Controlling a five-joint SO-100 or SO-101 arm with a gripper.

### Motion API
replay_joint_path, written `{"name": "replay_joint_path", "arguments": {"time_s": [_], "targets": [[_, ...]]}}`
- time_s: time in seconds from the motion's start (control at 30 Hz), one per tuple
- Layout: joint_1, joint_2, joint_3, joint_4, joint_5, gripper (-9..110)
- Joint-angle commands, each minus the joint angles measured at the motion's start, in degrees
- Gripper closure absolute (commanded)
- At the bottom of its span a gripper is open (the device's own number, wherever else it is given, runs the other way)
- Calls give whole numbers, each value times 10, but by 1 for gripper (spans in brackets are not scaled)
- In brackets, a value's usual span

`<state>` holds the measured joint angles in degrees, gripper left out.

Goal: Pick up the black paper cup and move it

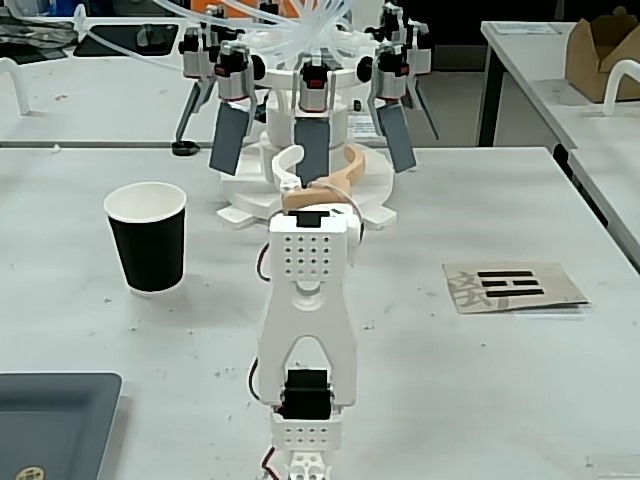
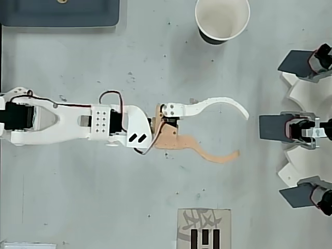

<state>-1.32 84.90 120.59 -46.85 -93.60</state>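
The black paper cup [image 1: 148, 245] stands upright on the white table, left of the arm in the fixed view. From overhead, its white inside [image 2: 222, 18] shows at the top edge. My gripper [image 2: 241, 135] is stretched out over the table centre, open, with a white curved finger [image 2: 223, 102] and a tan curved finger [image 2: 207, 154] spread wide. Nothing is between them. The cup is well apart from the fingers, off to the white finger's side. In the fixed view the gripper [image 1: 322, 160] points away from the camera.
A white rig with several black paddles and tubes [image 1: 310, 100] [image 2: 303, 129] stands just beyond the fingertips. A dark grey tray [image 1: 50, 420] [image 2: 62, 13] lies near the arm's base on the cup's side. A printed card [image 1: 510, 285] [image 2: 205, 228] lies on the other side.
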Motion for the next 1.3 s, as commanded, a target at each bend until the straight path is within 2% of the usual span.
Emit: {"name": "replay_joint_path", "arguments": {"time_s": [0.0,0.5,1.27], "targets": [[54,67,124,-54,-25,87],[53,74,134,-54,-22,87],[25,285,363,-82,10,83]]}}
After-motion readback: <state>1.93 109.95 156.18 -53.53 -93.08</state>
